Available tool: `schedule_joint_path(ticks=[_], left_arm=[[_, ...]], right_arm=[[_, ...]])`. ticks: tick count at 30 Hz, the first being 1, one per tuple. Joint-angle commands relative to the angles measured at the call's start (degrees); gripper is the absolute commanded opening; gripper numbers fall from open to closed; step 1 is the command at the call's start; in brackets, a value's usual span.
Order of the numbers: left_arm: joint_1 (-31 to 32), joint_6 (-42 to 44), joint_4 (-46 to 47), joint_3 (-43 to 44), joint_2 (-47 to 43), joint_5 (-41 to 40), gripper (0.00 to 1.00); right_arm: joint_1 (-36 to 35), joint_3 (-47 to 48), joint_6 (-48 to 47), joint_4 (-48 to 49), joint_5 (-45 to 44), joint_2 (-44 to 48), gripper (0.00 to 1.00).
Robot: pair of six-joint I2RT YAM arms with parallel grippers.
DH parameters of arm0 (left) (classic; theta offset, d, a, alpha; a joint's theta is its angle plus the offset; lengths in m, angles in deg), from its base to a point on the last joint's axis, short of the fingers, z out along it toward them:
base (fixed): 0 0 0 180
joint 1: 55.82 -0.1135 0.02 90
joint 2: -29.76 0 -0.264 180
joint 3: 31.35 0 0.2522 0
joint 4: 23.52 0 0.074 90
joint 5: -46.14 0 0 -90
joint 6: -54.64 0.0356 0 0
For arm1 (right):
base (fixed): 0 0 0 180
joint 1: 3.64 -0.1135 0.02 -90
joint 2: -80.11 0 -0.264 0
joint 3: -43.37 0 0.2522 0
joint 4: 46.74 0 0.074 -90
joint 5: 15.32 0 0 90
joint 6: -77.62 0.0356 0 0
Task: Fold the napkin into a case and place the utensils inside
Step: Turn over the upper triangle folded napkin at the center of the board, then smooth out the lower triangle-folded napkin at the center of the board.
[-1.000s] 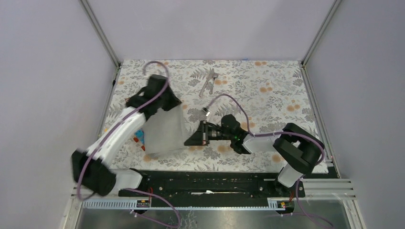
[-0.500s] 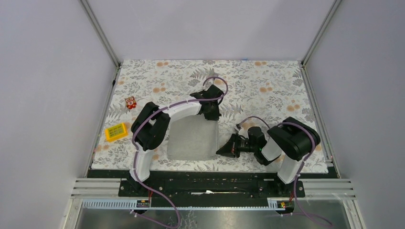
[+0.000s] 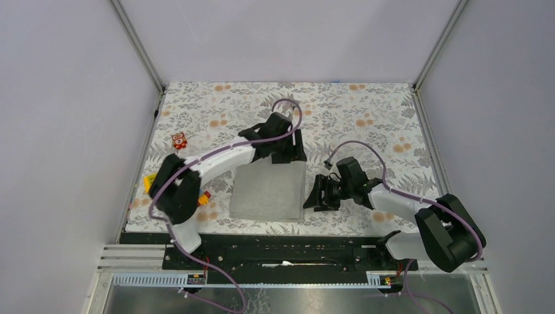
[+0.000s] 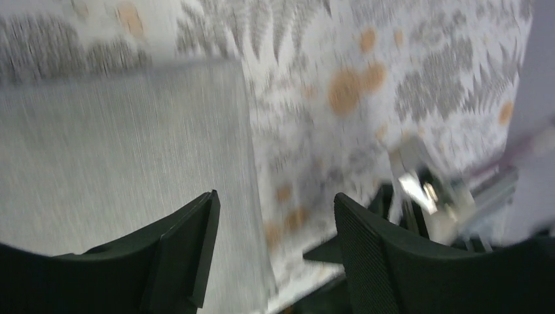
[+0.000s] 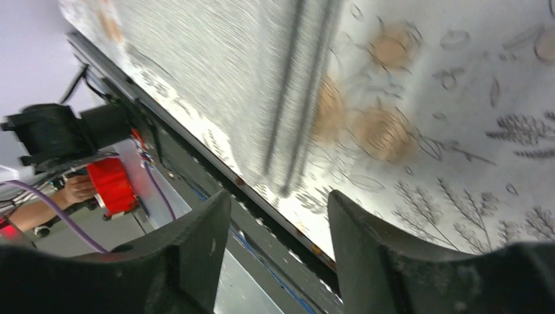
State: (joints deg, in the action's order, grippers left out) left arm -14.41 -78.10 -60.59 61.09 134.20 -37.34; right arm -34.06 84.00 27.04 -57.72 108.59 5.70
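Surface: floral tablecloth (image 3: 386,111), grey walls.
Napkin: grey napkin (image 3: 268,193) folded flat, near front edge.
Left gripper (image 4: 273,204): spread, empty, above the far right corner, likely for another fold.
Right gripper (image 5: 278,203): spread, empty, beside the right edge.
Utensils (image 5: 288,118): perhaps those blurred streaks.

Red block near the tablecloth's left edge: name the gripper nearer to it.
Left. The left gripper hovers at the napkin's far right corner, right of the red block; the right gripper is farther off, beyond the napkin's right edge.
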Motion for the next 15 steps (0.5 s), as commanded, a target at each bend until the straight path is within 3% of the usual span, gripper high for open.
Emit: schedule_joint_path(ticks=[1,5,9,11,15], left_arm=[[3.4,-0.4,-1.8,-10.2,-11.0,5.3,0.65],[11.9,-4.5,-4.7,-14.3,-13.4,0.5,0.52],[19.5,-7.0,-8.2,-13.0,-9.8,-5.8,0.40],[21.6,-7.6,-10.5,-11.4,-7.5,-8.8,0.35],[24.7,-8.4,-14.8,-8.4,-4.4,-15.1,0.34]], right_arm=[[0.5,0.2,-5.3,-8.1,0.5,-1.9,0.60],[0.6,0.5,-3.2,-3.5,2.0,-4.4,0.47],[0.8,-0.1,-1.5,2.3,4.5,-7.6,0.32],[1.1,-0.4,-1.5,3.3,5.1,-8.4,0.31],[1.5,-0.8,-1.9,4.3,5.9,-9.5,0.33]])
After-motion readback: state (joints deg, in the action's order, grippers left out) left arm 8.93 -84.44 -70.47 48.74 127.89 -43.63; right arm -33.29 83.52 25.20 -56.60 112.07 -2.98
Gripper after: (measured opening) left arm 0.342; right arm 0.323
